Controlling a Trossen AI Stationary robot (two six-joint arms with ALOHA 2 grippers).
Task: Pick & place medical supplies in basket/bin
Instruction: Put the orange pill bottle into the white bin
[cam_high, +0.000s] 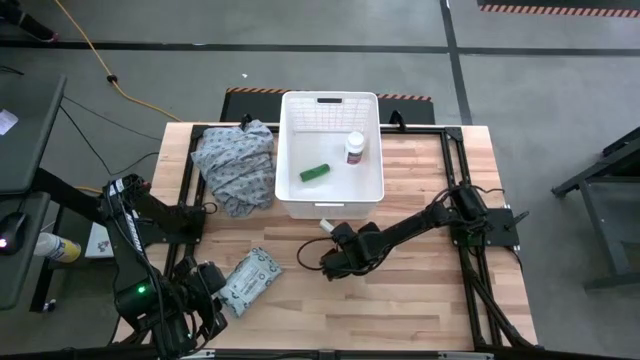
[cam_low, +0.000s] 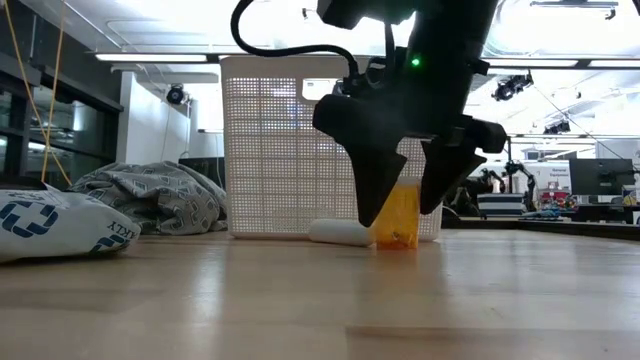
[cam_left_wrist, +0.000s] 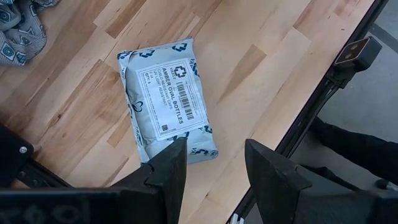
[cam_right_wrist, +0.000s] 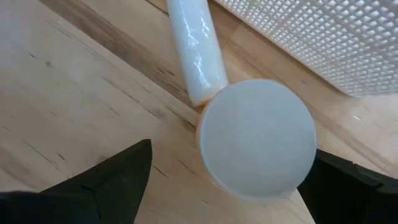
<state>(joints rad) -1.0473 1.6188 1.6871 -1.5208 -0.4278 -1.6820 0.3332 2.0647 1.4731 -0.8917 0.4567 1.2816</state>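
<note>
An orange vial (cam_low: 400, 222) with a round white cap (cam_right_wrist: 258, 140) stands upright on the table in front of the bin's near wall. My right gripper (cam_low: 398, 215) is open and reaches down over it, one finger on each side. A white tube (cam_right_wrist: 193, 50) lies flat next to the vial. The white perforated bin (cam_high: 330, 195) holds a green stick-shaped box (cam_high: 314, 172) and a white pill bottle (cam_high: 354, 148). The pale soft packet (cam_left_wrist: 168, 102) lies flat, label up, near the table's left near corner. My left gripper (cam_left_wrist: 214, 146) is open just beyond the packet's near end.
A crumpled grey-blue patterned cloth (cam_high: 235, 165) lies left of the bin. The table's black frame edge (cam_left_wrist: 323, 93) runs close past the packet. Bare wood spreads across the near middle and right of the table (cam_high: 420, 290).
</note>
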